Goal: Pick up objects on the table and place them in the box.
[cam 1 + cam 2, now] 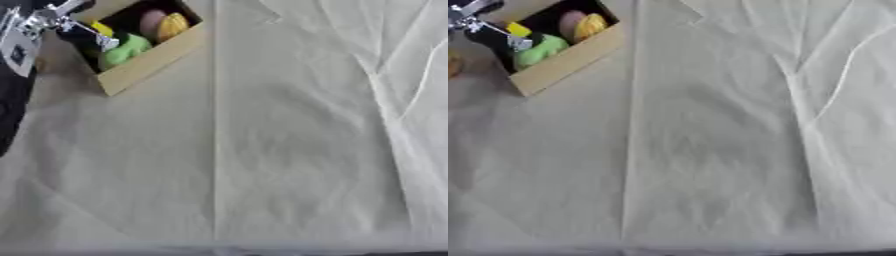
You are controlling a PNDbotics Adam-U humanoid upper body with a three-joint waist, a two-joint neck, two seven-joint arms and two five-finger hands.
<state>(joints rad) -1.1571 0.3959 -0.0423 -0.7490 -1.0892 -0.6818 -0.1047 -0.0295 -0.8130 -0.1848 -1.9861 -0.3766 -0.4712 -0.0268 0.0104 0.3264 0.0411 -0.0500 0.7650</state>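
Left hand [74, 29] over box [157, 60], above green object [122, 50].

Surface [289, 150] covered with a creased off-white cloth [131, 190], one long fold running down the middle. Open tan cardboard box [149, 62] sits on it, far-left corner, angled.

Illumination is even and moderately bright across the white cloth [289, 150] covering the table, with no glare. Soft shadows follow the cloth's creases, and a darker shadow lies beside the box [149, 60] at far left. Both views are slightly blurred throughout.
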